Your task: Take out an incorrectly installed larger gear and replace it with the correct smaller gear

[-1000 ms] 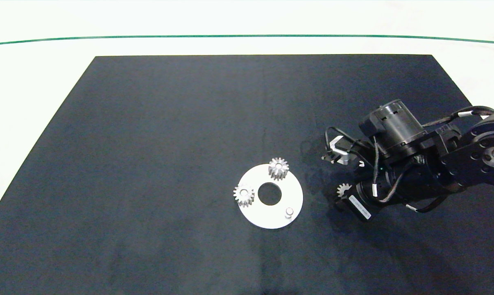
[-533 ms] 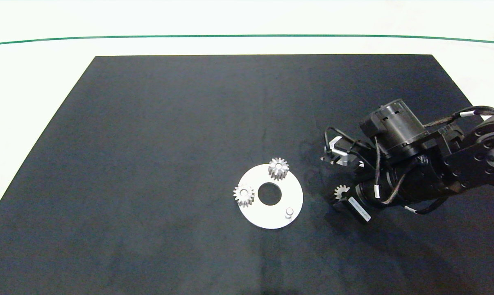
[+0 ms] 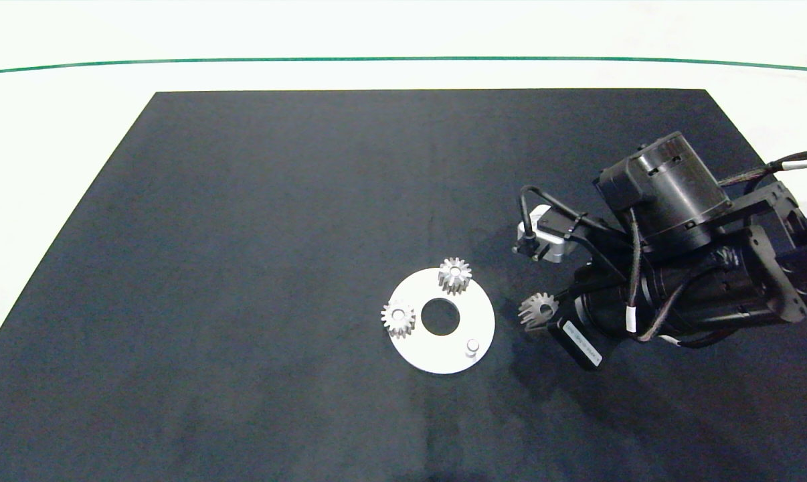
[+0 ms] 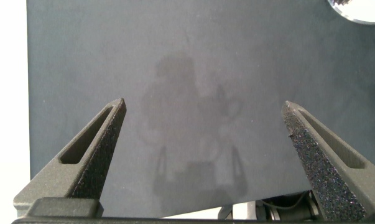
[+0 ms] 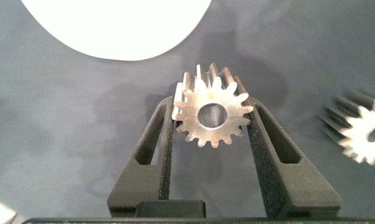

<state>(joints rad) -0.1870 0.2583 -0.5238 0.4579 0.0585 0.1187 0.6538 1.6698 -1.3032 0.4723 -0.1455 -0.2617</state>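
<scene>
My right gripper [image 3: 534, 314] is shut on the smaller gear [image 3: 538, 306], a grey metal spur gear with a round centre hole. It hangs just right of the white disc [image 3: 417, 348]. In the right wrist view the gear [image 5: 211, 115] sits upright between the fingers [image 5: 164, 146], above the mat. Two like gears [image 3: 454, 275] [image 3: 398, 318] stand on the disc, and a bare peg [image 3: 472, 347] stands at its front right. Another gear [image 5: 361, 127] lies loose on the mat beside my gripper; whether it is the larger gear I cannot tell. My left gripper [image 4: 203, 115] is open over bare mat.
A black mat [image 3: 243, 201] covers the white table, with a green line [image 3: 403, 59] along the far side. The disc's edge [image 4: 361, 6] shows in a corner of the left wrist view. My left arm is outside the head view.
My right gripper has risen off the mat with the smaller gear and moved left toward the disc. The disc and its two gears have not moved.
</scene>
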